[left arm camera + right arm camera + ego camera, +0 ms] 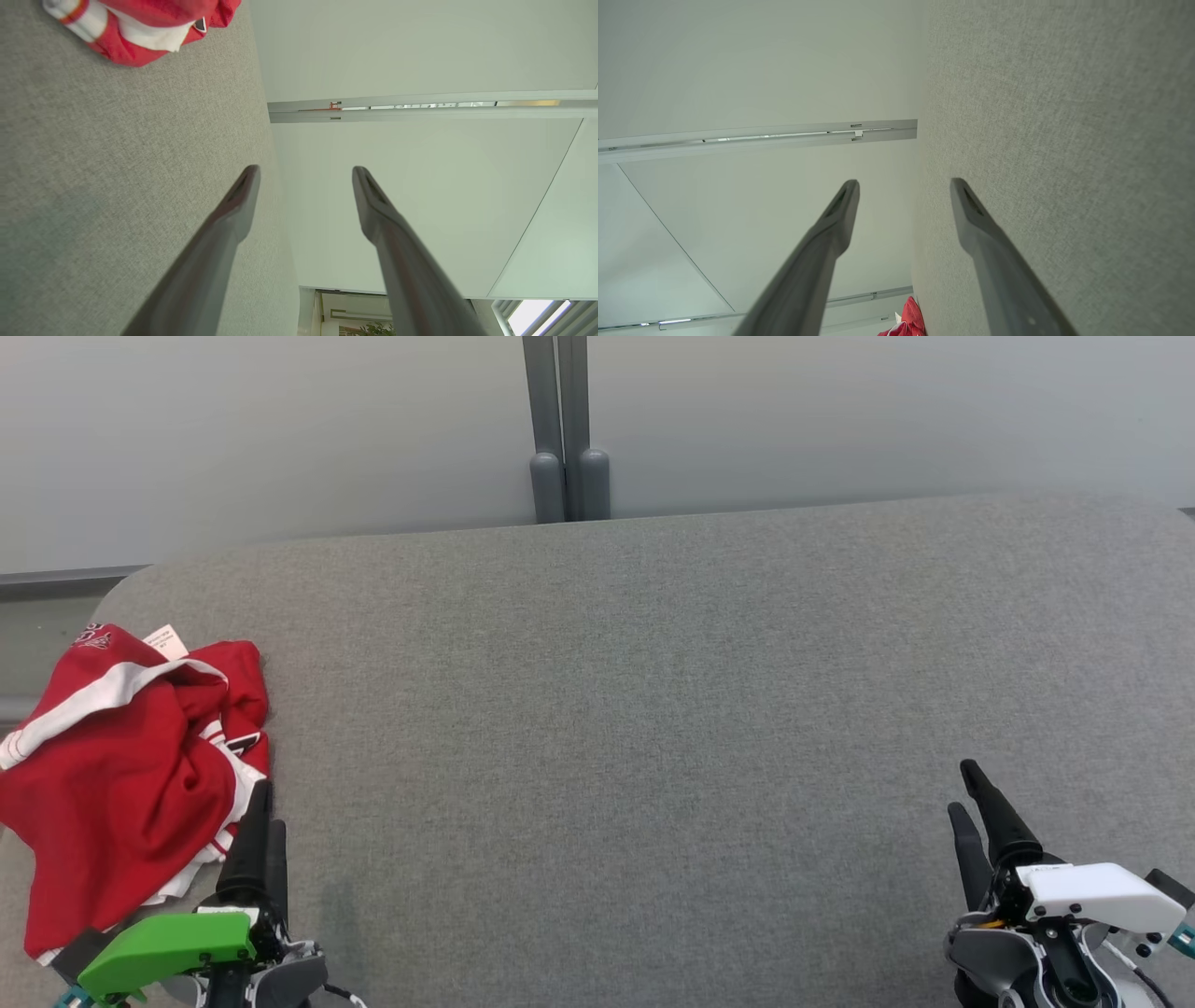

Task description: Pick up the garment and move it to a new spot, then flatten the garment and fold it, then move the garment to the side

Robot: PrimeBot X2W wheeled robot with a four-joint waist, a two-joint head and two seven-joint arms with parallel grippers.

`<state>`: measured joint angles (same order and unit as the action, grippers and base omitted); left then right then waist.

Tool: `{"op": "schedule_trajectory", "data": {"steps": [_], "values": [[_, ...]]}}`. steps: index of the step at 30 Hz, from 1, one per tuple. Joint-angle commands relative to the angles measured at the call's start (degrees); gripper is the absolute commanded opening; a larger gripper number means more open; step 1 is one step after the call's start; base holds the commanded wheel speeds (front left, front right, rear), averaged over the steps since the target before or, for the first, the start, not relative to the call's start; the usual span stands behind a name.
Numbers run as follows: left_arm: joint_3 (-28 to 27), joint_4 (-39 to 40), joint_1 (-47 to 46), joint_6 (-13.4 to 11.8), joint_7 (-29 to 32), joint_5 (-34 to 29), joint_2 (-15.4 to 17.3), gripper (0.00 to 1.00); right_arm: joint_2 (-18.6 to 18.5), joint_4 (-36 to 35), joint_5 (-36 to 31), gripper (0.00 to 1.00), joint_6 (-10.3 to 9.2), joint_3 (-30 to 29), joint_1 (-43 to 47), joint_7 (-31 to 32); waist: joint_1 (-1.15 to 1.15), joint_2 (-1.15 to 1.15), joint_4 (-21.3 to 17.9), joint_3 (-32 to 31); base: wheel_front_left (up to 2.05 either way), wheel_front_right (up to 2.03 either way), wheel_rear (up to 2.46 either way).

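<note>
Two grippers are seen at the near edge, each with two dark fingers. The left gripper [268,803], under its green housing, is set at the lower left. In its wrist view the fingers [233,210] are seen spread apart, with nothing between them. The right gripper [963,789], under a white housing, is set at the lower right. Its jaws are likewise parted and nothing is grasped.

One garment [121,765] is counted, a crumpled red heap with white bands, laid at the left edge of the grey fabric surface [653,709], just beyond and left of the left gripper. It is not gripped, and whether a fingertip touches it cannot be told. The heap's long axis runs roughly near to far. One small white label [168,640] is shown at its far end. Collar and hem cannot be told apart in the folds.

Farther back, the surface is bounded by a rounded far edge. Behind it, two grey posts [567,476] are stood side by side against a pale wall [280,429].
</note>
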<state>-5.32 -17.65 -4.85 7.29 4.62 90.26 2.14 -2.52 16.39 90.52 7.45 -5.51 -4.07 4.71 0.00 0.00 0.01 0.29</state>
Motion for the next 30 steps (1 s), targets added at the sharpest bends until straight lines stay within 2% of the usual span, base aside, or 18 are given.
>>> {"op": "schedule_trajectory", "data": {"steps": [1,11,20,30], "values": [[0.2,0.8,-1.5,0.0,-0.7,-2.0,0.3,1.00,-0.9,-1.3,-1.3,1.00,0.00,0.4,-1.1,-0.8,0.00,0.00,0.0,0.0,0.00,0.00,0.00],[0.7,0.2,-2.2,0.1,-3.3,-12.3,0.3,1.00,-1.3,-2.5,-9.7,1.00,0.01,0.6,-1.7,-3.4,0.00,0.00,0.1,0.2,0.00,0.00,0.00],[1.2,-0.2,-2.5,0.0,-5.5,-23.0,0.4,1.00,-1.7,-3.1,-20.1,1.00,0.01,1.9,-2.0,-5.6,0.00,0.00,0.2,0.3,0.00,0.00,0.00],[2.3,-0.3,-2.6,-1.9,-7.6,-35.6,0.5,1.00,-1.6,-2.5,-32.0,1.00,0.02,2.6,-2.2,-7.7,0.00,0.00,0.4,0.3,0.00,0.00,0.00]]}}
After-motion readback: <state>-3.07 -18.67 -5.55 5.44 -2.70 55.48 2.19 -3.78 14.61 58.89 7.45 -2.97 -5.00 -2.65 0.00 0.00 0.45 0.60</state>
